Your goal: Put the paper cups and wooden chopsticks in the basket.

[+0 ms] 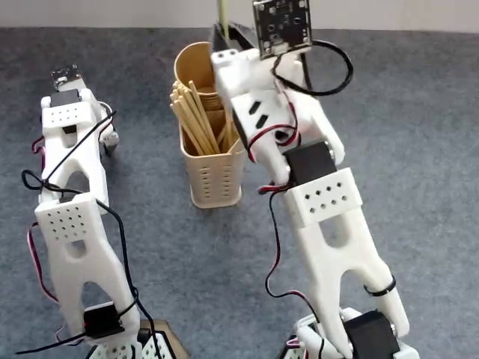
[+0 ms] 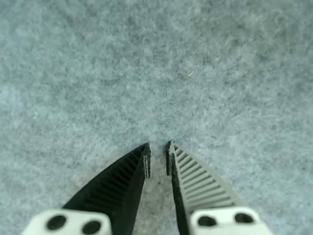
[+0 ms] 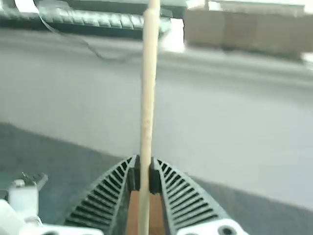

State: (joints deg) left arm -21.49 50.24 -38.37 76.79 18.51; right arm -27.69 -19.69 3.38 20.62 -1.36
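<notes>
A beige perforated basket (image 1: 215, 178) stands upright on the grey carpet. It holds a bundle of wooden chopsticks (image 1: 196, 120) and a brown paper cup (image 1: 193, 63) at its far side. My right gripper (image 1: 224, 39) hovers high above and beyond the basket's far rim. It is shut on one wooden chopstick (image 3: 148, 93), which stands upright between the fingers (image 3: 168, 188) and sticks up past them (image 1: 221, 13). My left gripper (image 2: 157, 151) points down at bare carpet to the left of the basket, partly open with nothing between its tips.
The left arm (image 1: 71, 172) stands well left of the basket, with open carpet between them. The right arm (image 1: 322, 202) stretches from the front right over the basket. A pale wall (image 3: 234, 98) lies beyond the carpet's far edge.
</notes>
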